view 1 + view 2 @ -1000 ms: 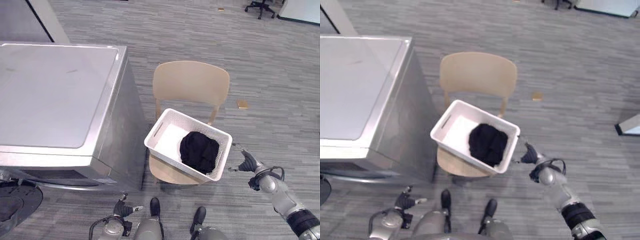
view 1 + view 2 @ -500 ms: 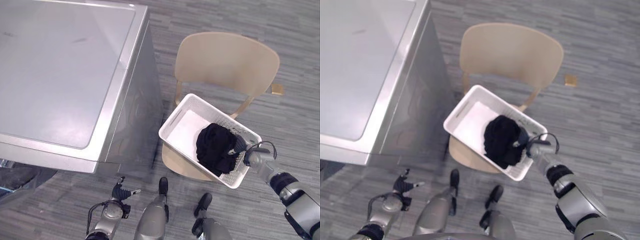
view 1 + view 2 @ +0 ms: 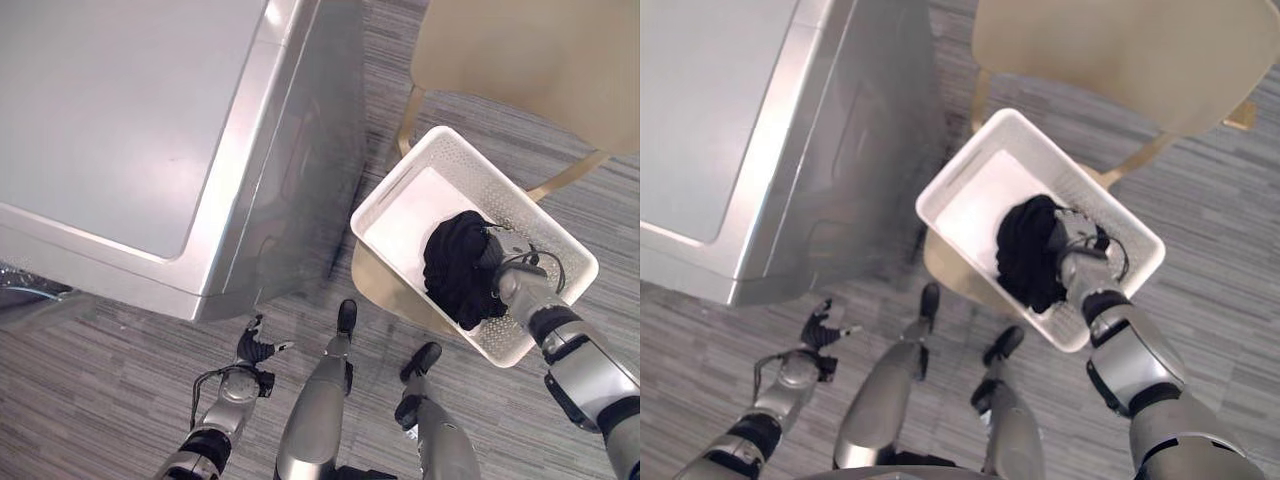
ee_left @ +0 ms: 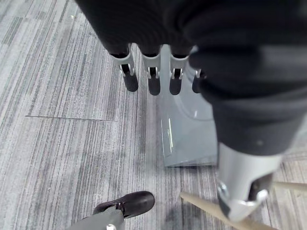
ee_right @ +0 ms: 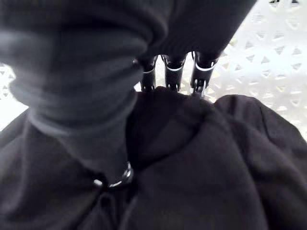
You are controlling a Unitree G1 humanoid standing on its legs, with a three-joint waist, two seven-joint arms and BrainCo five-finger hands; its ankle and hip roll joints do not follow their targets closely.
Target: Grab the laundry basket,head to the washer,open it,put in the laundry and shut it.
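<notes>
White laundry basket [image 3: 556, 255] sitting on seat of tan chair [image 3: 520, 55], just beside silver washer [image 3: 120, 110]. Black laundry [image 3: 462, 265] piled toward basket's right end.

Right robot hand [image 3: 1077, 243] down inside basket on the black laundry; in right wrist view fingers [image 5: 172, 72] pressed into the fabric [image 5: 201, 163], thumb sunk in a fold. Closed on cloth or merely resting: cannot tell. Left robot hand [image 3: 256, 348] well above the floor near washer's front corner, holding nothing; in left wrist view fingers [image 4: 151, 76] straight and relaxed, spread over grey carpet [image 4: 57, 124].

Step in hand, judged: laundry pickup from basket, basket already parked beside washer. Washer top looks flat and closed from above; door not visible, state unknown. Next move likely needs fingers closing firmly round a bunch of fabric, then a lift clear of basket rim without dragging basket off the seat.

No readable brands, labels or writing anywhere.
</notes>
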